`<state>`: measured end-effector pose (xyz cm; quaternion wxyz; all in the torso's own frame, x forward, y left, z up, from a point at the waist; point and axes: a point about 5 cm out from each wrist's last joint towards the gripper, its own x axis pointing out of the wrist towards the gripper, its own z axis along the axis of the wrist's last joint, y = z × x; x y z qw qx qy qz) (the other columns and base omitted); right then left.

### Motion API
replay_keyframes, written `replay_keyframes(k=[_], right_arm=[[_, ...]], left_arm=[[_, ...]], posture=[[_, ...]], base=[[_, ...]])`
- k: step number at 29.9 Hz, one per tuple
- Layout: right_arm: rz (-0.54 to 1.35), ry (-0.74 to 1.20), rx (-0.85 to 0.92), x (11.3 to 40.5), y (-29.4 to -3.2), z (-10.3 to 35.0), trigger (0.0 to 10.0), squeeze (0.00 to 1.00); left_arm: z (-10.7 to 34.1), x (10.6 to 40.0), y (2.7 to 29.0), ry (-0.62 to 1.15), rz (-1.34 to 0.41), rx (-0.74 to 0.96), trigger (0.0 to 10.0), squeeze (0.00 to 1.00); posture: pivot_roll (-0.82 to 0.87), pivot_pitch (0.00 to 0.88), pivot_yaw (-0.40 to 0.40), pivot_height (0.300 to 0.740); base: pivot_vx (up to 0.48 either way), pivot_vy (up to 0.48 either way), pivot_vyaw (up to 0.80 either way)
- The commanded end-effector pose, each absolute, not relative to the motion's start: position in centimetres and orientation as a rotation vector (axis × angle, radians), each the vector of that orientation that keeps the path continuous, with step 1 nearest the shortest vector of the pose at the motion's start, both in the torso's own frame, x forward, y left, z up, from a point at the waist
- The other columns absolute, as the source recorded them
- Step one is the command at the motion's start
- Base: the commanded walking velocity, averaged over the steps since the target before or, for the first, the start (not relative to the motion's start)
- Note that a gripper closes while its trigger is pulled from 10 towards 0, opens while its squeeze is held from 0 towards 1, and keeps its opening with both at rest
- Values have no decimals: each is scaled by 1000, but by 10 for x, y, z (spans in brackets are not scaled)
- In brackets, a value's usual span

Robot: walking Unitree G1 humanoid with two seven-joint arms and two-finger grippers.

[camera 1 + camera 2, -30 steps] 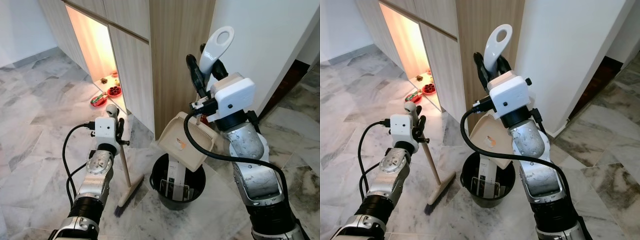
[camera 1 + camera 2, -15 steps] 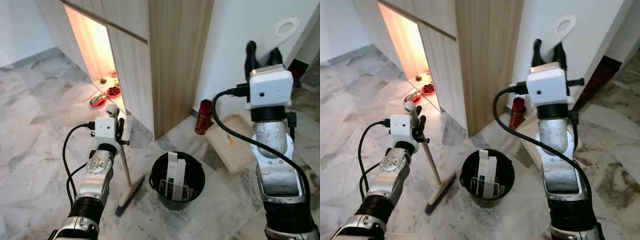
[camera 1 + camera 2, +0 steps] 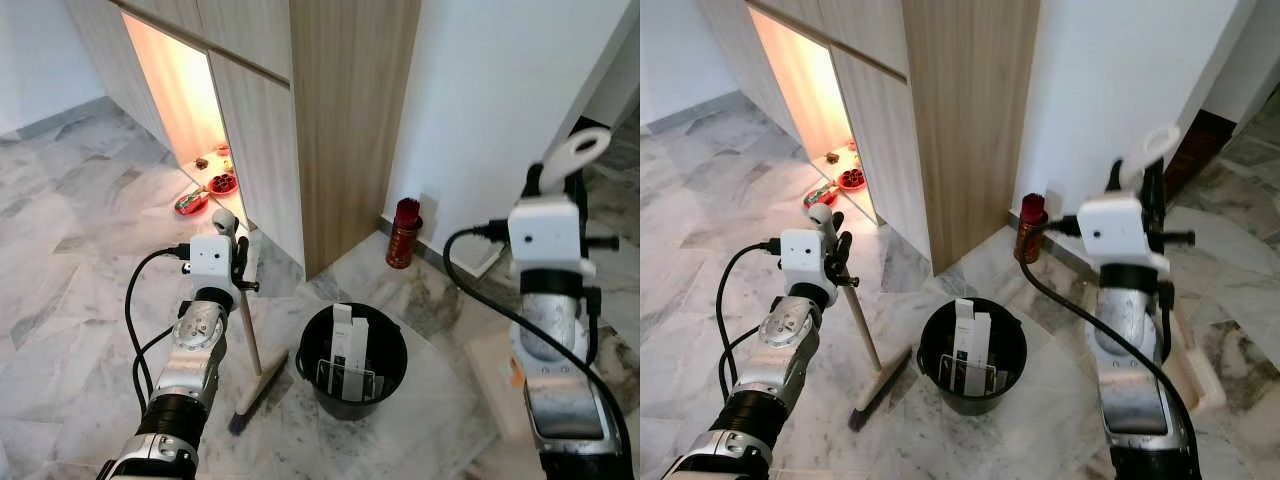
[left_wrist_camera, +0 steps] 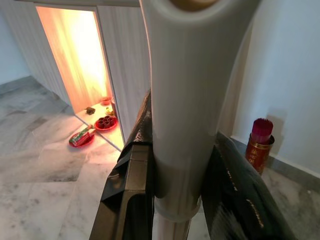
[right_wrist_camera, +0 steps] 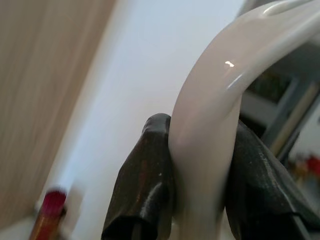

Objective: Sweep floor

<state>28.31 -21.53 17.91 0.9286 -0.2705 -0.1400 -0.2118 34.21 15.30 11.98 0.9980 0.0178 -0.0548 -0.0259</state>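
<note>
My left gripper (image 3: 234,238) is shut on the top of the broom's pale handle (image 4: 182,125), one black finger (image 4: 132,170) on each side. The broom slants down to its head (image 3: 262,388) on the marble floor, left of the black bin (image 3: 390,375). The bin holds a white carton standing upright. My right gripper (image 3: 553,186) is shut on the dustpan's white looped handle (image 5: 210,125), far right of the bin. The beige dustpan (image 3: 1193,372) hangs low by the floor beside that arm.
A wooden cabinet (image 3: 340,110) stands behind the bin, with a lit alcove (image 3: 190,110) holding red dishes at its left. A red canister (image 3: 404,234) stands at the foot of the white wall. A dark doorway (image 3: 1200,140) lies at the far right.
My right arm swung the dustpan from its tilted position over the bin out to the right and down toward the floor. The left arm and broom stayed put.
</note>
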Motion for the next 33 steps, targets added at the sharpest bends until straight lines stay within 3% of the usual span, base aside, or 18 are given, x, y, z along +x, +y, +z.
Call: replay_keyframes(k=[1, 4, 9, 33], right_arm=[[-457, -256, -455, 282, -222, 169, 10000, 0], [-499, -170, -222, 279, -233, 140, 10000, 0], [-545, -131, -123, 275, -242, 127, 10000, 0], [-443, -172, -47, 282, -228, 112, 10000, 0]], left_arm=[[128, 342, 156, -153, -45, 47, 10000, 0], [127, 341, 156, -152, -45, 47, 10000, 0], [126, 341, 156, -150, -44, 46, 10000, 0], [107, 331, 175, -84, 52, -11, 10000, 0]], posture=[[-26, 56, 20, 740], [-25, 52, 19, 740], [-23, 47, 19, 740], [-21, 70, 13, 740]], base=[[0, 0, 0], [0, 0, 0], [0, 0, 0], [0, 0, 0]])
